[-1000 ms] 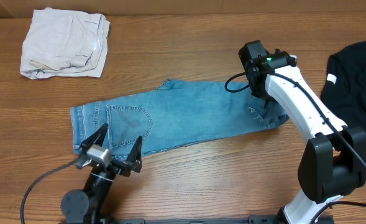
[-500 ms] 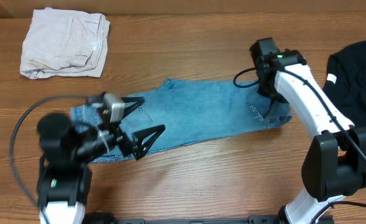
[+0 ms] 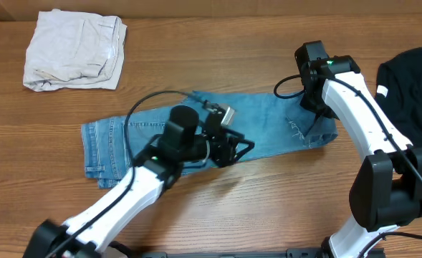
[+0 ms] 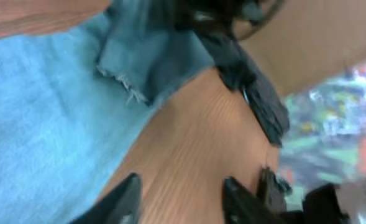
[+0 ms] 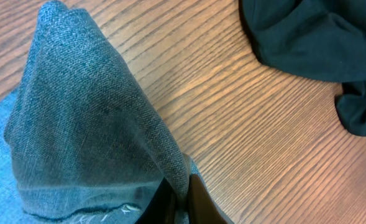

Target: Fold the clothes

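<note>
The off-white garment (image 3: 74, 50) sits folded far left; the jeans (image 3: 271, 129) lie mid-table, halved lengthwise only, right gripper (image 5: 178, 193) clenched on their hem, left gripper (image 4: 181, 190) closing and empty above their middle; the black garment (image 3: 411, 86) lies unfolded.

Wooden table (image 3: 218, 57), three garments on it.
Light-blue jeans (image 3: 268, 125) stretch flat across the centre; a folded off-white garment (image 3: 74, 50) lies at ten o'clock, a black garment (image 3: 411, 86) at the three o'clock edge.

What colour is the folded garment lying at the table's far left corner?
Off-white. The folded garment shows best in the overhead view.
</note>
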Controlling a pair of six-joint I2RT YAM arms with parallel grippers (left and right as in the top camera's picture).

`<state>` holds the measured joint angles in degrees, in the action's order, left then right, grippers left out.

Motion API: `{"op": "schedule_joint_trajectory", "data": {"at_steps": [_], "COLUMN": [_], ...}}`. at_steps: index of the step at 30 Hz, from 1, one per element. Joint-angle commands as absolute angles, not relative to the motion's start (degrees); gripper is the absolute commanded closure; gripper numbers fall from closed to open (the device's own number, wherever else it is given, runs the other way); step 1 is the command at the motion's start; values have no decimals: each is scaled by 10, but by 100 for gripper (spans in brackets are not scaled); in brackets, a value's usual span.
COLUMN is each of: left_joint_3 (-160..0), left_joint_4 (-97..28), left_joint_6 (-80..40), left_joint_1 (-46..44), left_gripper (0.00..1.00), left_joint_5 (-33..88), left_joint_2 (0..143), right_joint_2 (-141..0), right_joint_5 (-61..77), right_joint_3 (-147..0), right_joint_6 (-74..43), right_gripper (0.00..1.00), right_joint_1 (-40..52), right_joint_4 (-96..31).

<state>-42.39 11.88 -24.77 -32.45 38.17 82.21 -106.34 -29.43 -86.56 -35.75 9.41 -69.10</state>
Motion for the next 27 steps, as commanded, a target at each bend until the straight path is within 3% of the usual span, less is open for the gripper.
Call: {"op": "schedule_joint_trajectory", "data": {"at_steps": [1, 4, 8, 14, 27], "left_joint_3": [-437, -438, -462, -595, -669], "left_joint_4": [195, 278, 340, 302, 316], "left_joint_6": [-320, -364, -426, -467, -519], "left_joint_1": [-342, -345, -358, -416, -428], "left_gripper": [71, 86, 96, 96, 96], "left_joint_5": [311, 311, 307, 256, 229], "left_joint_2": [890, 941, 1012, 1126, 1248], "right_joint_2": [-1056, -1056, -1054, -1054, -1053], "right_joint_5": [-291, -281, -273, -248, -229], "right_joint_3": [-886, -886, -886, -894, -943], "right_joint_6": [-356, -356, -356, -356, -356], "right_gripper": [96, 96, 96, 96, 96], "right_joint_1": [95, 95, 95, 95, 95], "right_joint_4": [-692, -693, -693, -699, -758]}}
